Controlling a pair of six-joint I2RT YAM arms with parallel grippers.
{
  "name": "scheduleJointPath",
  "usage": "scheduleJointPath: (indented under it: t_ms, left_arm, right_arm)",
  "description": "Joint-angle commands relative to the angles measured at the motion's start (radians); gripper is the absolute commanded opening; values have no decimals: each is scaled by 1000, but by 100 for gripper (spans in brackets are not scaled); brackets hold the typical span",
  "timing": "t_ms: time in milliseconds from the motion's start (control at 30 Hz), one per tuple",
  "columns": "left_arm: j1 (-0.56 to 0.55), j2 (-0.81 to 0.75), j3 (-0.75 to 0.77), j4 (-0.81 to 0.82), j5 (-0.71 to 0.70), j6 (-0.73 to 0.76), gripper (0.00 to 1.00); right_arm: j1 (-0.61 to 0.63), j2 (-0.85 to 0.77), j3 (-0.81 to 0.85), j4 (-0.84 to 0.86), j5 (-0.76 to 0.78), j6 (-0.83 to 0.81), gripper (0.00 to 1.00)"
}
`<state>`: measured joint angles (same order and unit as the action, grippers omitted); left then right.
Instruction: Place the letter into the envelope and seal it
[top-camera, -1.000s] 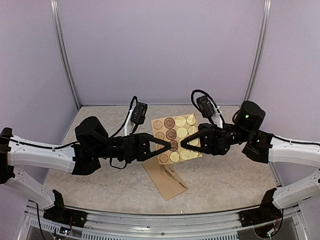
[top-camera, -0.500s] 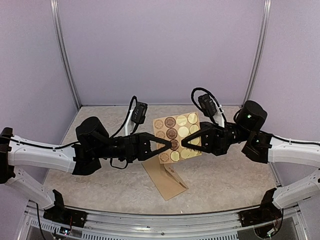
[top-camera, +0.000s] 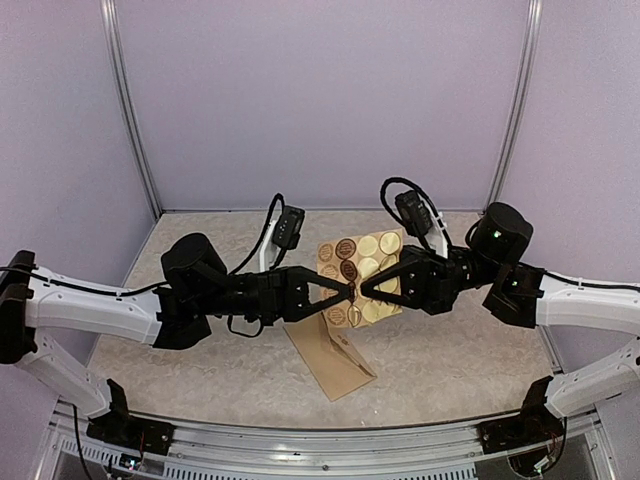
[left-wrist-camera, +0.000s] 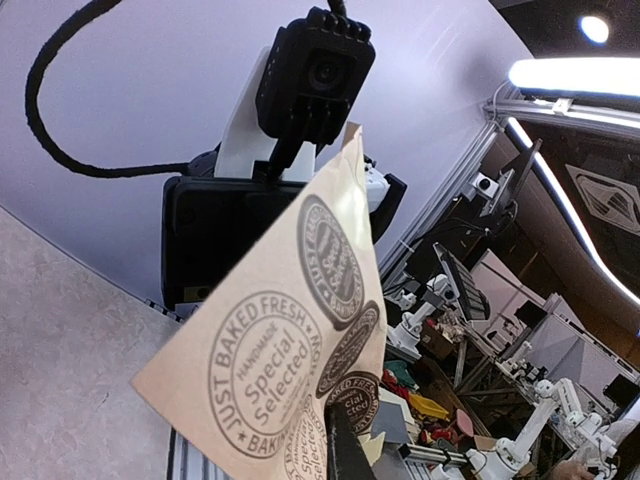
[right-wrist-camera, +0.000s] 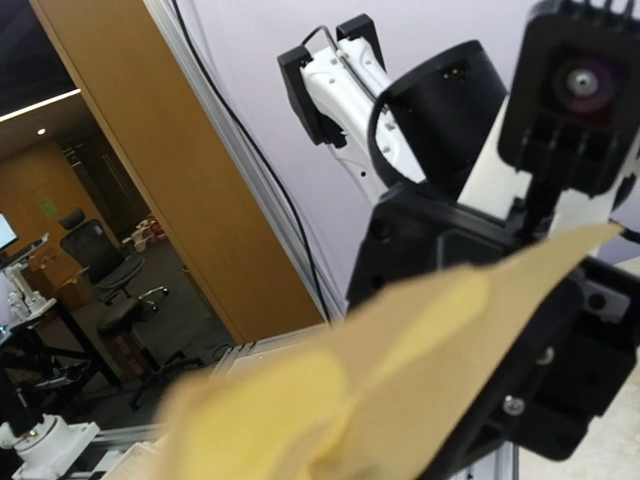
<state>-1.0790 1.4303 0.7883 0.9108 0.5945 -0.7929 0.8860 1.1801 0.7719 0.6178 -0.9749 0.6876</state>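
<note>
While L fingers & R fingers pinch the sticker card aloft, plain brown envelope lies flat below.

envelope | brown kraft paper | lying flat | skewed, near-centre

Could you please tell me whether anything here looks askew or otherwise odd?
Yes: the sticker sheet hangs tilted above the table, pinched between the left gripper and right gripper, and it looks buckled along the middle. The envelope lies slantwise on the table below it.
</note>
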Motion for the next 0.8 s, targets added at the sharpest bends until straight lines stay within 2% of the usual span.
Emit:
scheduleJointPath:
  t_ms: [0,433,767]
  left_arm:
    - [-23,18,35,67,65,-11,0]
    - [-35,15,29,90,67,-8,0]
    - [-29,-50,-47,123,-38,7,0]
  right_arm:
    - [11,13,-3,-23,60,-22,0]
    - [10,16,0,-102,136,-53,0]
    - [5,-9,-11,-135,188,-65,0]
